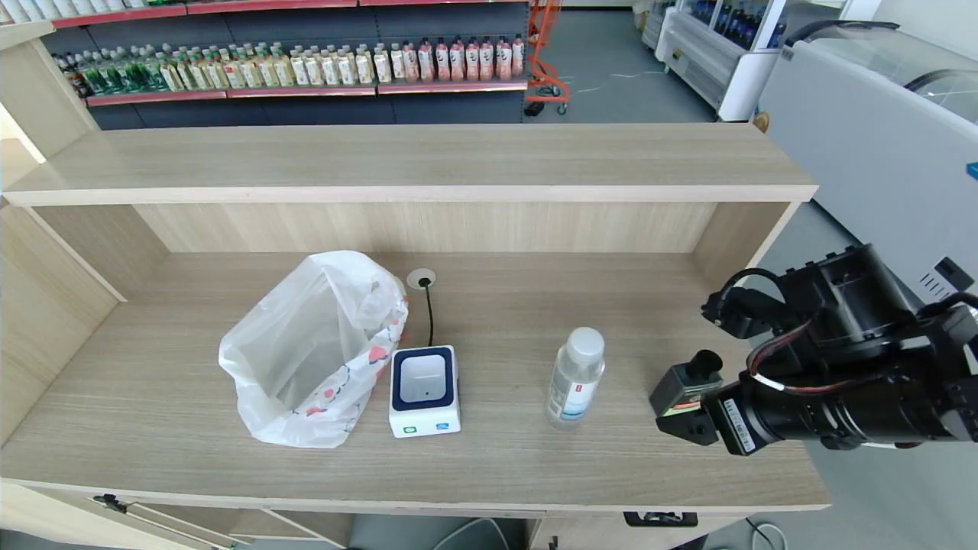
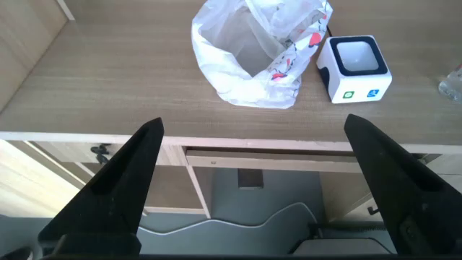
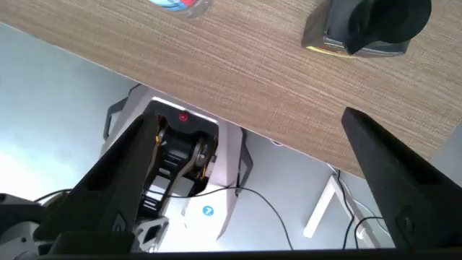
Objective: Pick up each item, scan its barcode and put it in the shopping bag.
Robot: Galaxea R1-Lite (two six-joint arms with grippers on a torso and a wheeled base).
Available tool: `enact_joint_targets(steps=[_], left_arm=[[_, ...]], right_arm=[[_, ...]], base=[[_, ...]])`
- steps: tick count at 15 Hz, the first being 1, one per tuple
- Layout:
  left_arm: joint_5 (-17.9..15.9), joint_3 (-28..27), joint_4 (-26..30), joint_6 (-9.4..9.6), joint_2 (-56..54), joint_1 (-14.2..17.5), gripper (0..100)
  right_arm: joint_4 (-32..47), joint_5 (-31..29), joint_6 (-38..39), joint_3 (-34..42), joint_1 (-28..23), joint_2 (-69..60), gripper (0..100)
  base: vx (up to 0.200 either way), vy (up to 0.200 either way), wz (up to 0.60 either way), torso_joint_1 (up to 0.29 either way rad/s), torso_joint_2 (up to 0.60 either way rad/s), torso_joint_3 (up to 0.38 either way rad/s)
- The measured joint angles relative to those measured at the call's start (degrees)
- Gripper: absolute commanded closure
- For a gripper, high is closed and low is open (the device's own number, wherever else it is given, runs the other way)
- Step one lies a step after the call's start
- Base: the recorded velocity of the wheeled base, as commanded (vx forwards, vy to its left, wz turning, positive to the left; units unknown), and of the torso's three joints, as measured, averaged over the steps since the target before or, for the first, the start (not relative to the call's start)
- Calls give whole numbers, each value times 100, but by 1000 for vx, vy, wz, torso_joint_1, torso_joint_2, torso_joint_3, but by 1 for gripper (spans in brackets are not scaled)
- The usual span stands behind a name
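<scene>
A white plastic shopping bag (image 1: 313,359) (image 2: 253,58) stands open on the left of the wooden counter (image 1: 497,458). Beside it is a white scanner (image 1: 424,389) (image 2: 355,66) with a dark-rimmed window. A clear bottle (image 1: 574,376) (image 3: 180,4) with a white cap stands upright right of the scanner. A small dark box with a black cap (image 1: 680,389) (image 3: 368,29) rests near the counter's right front corner, just ahead of my right arm (image 1: 840,382). My right gripper (image 3: 245,130) is open and empty, above the counter's front edge. My left gripper (image 2: 254,126) is open and empty, raised before the counter's front edge.
A raised ledge (image 1: 412,164) and side walls (image 1: 46,305) enclose the counter's back and sides. The scanner's black cable (image 1: 429,313) runs to a hole at the back. A drawer front (image 2: 267,159) lies under the counter edge. Freezers (image 1: 863,130) stand on the right.
</scene>
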Motion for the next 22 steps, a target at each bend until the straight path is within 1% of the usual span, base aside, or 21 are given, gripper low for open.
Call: enact_joint_targets(steps=[3,5,7,11,16,22], left_arm=[[0,0,0,2,0,0,0],[0,0,0,2,0,0,0],[0,0,0,2,0,0,0],[0,0,0,2,0,0,0],[0,0,0,2,0,-5,0],[0,0,0,2,0,0,0]], right_arm=[[-1208,-180,18,-6,474,772,0],[-1632,-172,27,-13,739,1153,0],[-1920,-141,7,-28,883,1470,0],[-2467,-156,-271,-110,964,1963,0],[-3604,-156,-425,-361,1061,2514,0],[-3878,-169,-640,-542,1080,2864,0]], base=[[0,0,0,0,0,0],[0,0,0,0,0,0],[0,0,0,0,0,0],[0,0,0,0,0,0],[0,0,0,0,0,0],[0,0,0,0,0,0]])
